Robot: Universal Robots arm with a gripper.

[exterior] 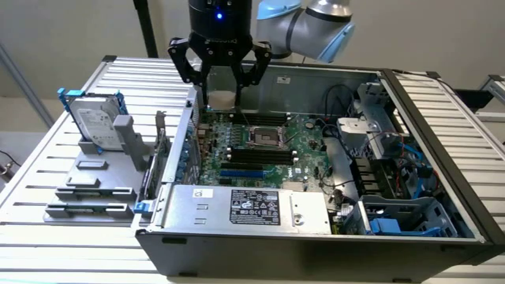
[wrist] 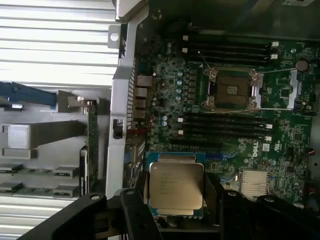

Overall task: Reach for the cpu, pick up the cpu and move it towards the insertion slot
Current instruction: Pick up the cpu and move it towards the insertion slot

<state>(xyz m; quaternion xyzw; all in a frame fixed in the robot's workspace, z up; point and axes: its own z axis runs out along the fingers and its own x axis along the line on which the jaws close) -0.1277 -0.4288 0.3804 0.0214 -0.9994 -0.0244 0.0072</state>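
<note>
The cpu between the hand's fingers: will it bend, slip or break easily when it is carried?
The cpu looks like a flat, rigid plate, so it probably will not bend. Its smooth metal top may be slippery. It seems thin and light, so a tilt over the insertion slot could damage it.

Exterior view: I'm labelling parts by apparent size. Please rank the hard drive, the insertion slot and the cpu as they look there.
1. hard drive, clearly largest.
2. insertion slot.
3. cpu, held in the gripper; it is partly hidden by the fingers, so its rank against the slot is unsure.
</note>
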